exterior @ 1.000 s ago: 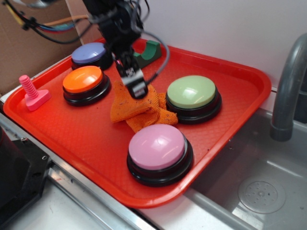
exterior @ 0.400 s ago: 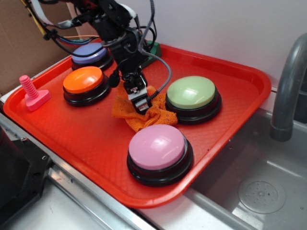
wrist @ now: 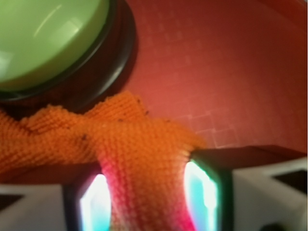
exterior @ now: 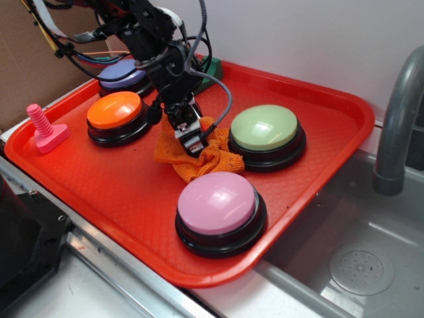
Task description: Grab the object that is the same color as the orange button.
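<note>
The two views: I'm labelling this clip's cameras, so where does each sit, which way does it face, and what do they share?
Exterior: off the tray's front corner, raised, angled down over it; shows the arm and gripper on the orange cloth, plus the orange button.
Wrist: behind the gripper, looking past its glowing fingers at tray floor.
Shared: orange cloth between the fingers, green button beside it.
</note>
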Action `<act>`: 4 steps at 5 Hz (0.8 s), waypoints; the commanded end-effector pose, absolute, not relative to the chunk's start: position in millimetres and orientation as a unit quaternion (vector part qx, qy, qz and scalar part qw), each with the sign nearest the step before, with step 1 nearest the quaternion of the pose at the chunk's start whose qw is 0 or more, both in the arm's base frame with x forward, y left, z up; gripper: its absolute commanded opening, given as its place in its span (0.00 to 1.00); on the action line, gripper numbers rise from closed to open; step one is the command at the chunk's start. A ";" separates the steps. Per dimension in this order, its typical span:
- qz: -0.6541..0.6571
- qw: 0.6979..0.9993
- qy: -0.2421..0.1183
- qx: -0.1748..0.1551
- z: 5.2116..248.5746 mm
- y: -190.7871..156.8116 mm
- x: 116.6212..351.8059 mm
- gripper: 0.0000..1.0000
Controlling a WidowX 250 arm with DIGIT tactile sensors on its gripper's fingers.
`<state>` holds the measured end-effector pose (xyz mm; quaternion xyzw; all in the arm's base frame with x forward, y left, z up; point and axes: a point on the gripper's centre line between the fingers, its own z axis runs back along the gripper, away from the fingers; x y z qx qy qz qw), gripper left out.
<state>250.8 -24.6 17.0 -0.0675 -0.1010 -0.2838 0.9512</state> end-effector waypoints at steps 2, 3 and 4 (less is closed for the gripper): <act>-0.260 0.959 -0.104 -0.041 34.6 -29.6 247.4 0.00; -0.202 0.977 -0.057 -0.045 56.7 -32.9 243.6 0.00; -0.121 0.991 -0.046 -0.039 103.7 -39.2 232.3 0.00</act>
